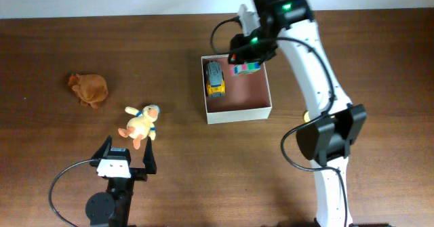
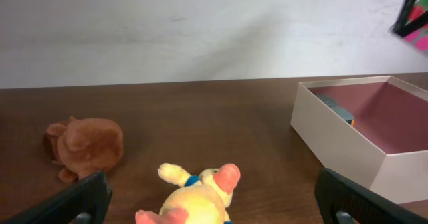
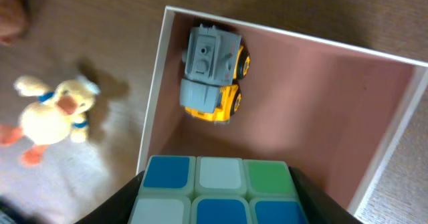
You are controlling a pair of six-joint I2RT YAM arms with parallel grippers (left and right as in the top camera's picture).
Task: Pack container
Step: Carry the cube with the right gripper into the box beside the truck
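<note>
Dark brown wood grain covers the table (image 1: 61,44), which runs back to a pale wall. The right arm reaches in from the near edge and bends over the container (image 1: 239,113), which sits flat, right of the table's middle, with its open top facing up. Being square, it has no real long axis. Its walls run nearly parallel to the table edges, turned only slightly. The left gripper (image 1: 127,160) waits near the front edge with its jaws spread wide and nothing between them. Just beyond it lies a yellow duck plush (image 1: 140,124), and a brown plush (image 1: 89,89) sits farther left, well apart from the box. Inside the container, a grey and yellow toy truck (image 1: 215,78) lies along the left wall, lengthwise from far wall to near wall. The right gripper (image 1: 247,61) is closed on a colour-tiled puzzle cube (image 3: 214,190), and a dark finger shows on each side of it in the wrist view. The cube hangs above the far part of the reddish floor, beside the truck. The step in hand looks like placing the cube. Next it would need lowering onto the bare floor clear of the truck, and then the jaws would need to part. Both plush toys remain to be packed.
</note>
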